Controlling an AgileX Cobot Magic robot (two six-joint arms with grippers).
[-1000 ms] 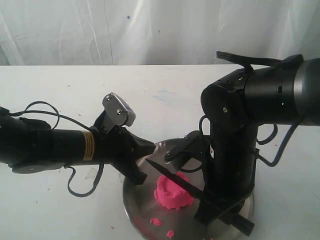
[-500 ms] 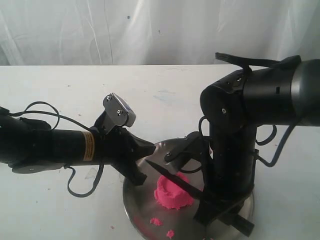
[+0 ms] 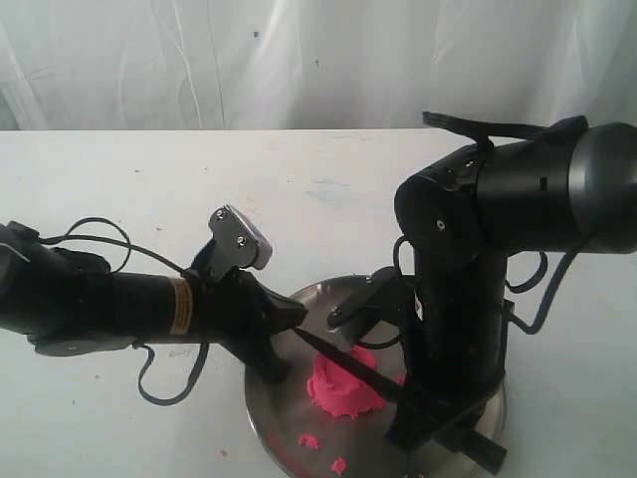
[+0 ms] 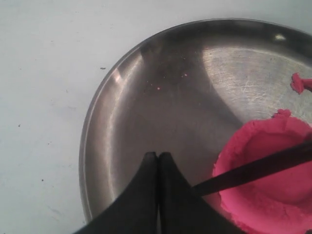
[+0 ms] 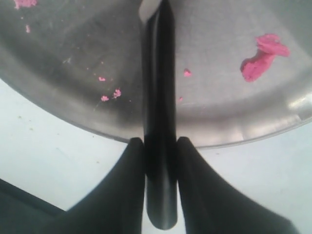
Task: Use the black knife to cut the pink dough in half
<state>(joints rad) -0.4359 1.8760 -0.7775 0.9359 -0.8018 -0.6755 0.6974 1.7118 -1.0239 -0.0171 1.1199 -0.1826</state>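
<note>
The pink dough (image 3: 343,386) is one round lump on the steel plate (image 3: 267,403); in the left wrist view the dough (image 4: 265,195) fills one corner. My right gripper (image 5: 160,144) is shut on the handle of the black knife (image 5: 158,92), just outside the plate's rim (image 5: 234,124). The dark blade of the knife (image 3: 343,357) slants across the top of the dough, its tip pointing at the left gripper. My left gripper (image 4: 157,156) is shut with nothing in it, hovering over the plate's bare metal (image 4: 126,126) beside the knife tip (image 4: 234,174).
Small pink crumbs (image 3: 311,440) lie on the plate near its front edge, and a larger scrap (image 5: 263,58) shows in the right wrist view. The white table (image 3: 119,199) runs back to a white curtain. A black cable loops beside the left arm (image 3: 90,299).
The left arm has dropped slightly, bringing its shut gripper lower over the plate's edge. The right arm and knife have hardly moved.
</note>
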